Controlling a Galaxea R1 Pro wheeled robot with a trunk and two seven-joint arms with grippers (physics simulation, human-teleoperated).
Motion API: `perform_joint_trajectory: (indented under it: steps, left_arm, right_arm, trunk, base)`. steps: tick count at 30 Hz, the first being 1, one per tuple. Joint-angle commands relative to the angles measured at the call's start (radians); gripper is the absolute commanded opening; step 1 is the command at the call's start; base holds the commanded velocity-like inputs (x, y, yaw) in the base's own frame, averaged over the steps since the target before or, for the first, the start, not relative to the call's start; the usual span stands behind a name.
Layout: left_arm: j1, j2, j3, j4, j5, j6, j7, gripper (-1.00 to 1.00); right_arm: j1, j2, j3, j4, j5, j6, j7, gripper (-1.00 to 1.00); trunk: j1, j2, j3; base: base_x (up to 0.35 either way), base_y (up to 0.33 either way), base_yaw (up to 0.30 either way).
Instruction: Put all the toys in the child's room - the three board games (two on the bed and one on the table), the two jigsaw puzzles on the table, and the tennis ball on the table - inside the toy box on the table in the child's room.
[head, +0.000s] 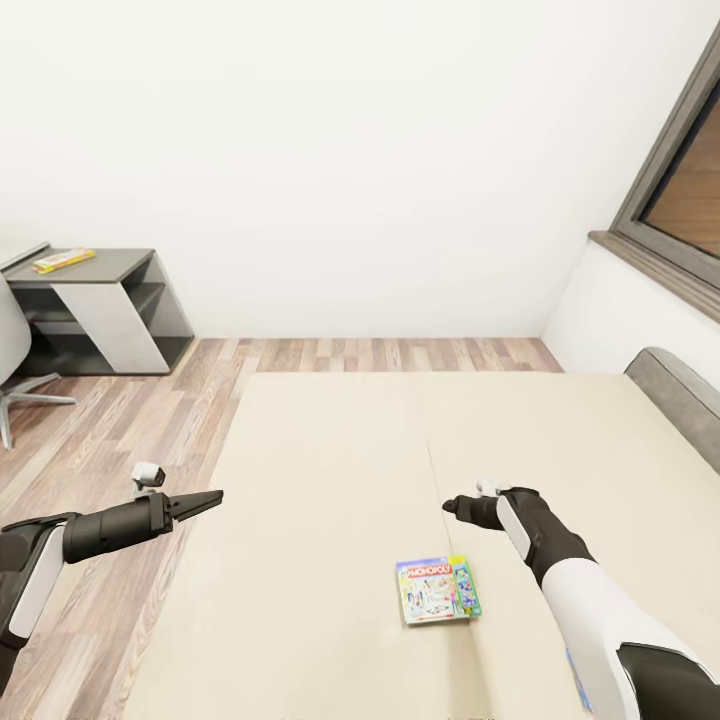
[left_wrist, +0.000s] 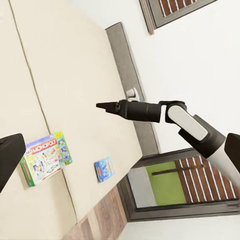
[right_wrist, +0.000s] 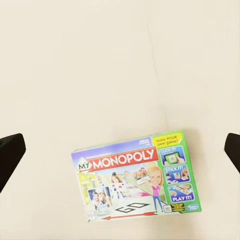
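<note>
Two board games lie on the bed's beige mattress (head: 330, 470). The white-green Monopoly box (head: 437, 590) (left_wrist: 45, 157) (right_wrist: 135, 177) lies flat near the front. The blue one (left_wrist: 104, 168) lies closer to the bed's edge, mostly behind my right arm in the head view. My right gripper (head: 455, 507) (left_wrist: 102, 106) hovers open above the mattress, just beyond the Monopoly box, with its fingertips (right_wrist: 10, 155) wide apart. My left gripper (head: 205, 498) hangs open and empty over the bed's left edge. The toy box, jigsaw puzzles and tennis ball are out of view.
The table's dark grey wing (head: 120, 262) stands at the far left wall with a flat yellow item (head: 63, 260) on top, too small to identify. A chair (head: 15, 385) sits beside it. The grey headboard (head: 680, 400) and a window (head: 680, 190) are on the right. Wooden floor lies left of the bed.
</note>
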Motion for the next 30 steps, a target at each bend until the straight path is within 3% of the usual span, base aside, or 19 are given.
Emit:
perform_joint_trajectory:
  steps: [1,13,30]
  left_arm:
    - [-0.001,0.0,0.0,0.0,0.003,0.007,-0.001,1.0]
    - [-0.001,0.0,0.0,0.0,0.003,0.007,0.0,1.0]
    - [-0.001,0.0,0.0,0.0,0.002,0.006,0.002,1.0]
  right_arm:
    - [-0.001,0.001,-0.003,-0.001,-0.005,0.005,0.001,1.0]
    - [-0.001,0.006,0.003,-0.002,0.0,0.003,-0.001,1.0]
    - [-0.001,0.006,0.006,-0.009,-0.002,0.003,0.0,1.0]
  trunk:
    - [0.0,-0.002,-0.003]
    - [0.0,-0.002,-0.022]
    - [0.0,-0.002,-0.022]
  base:
    - [0.0,0.0,0.0]
    - [0.0,0.0,0.0]
    - [0.0,0.0,0.0]
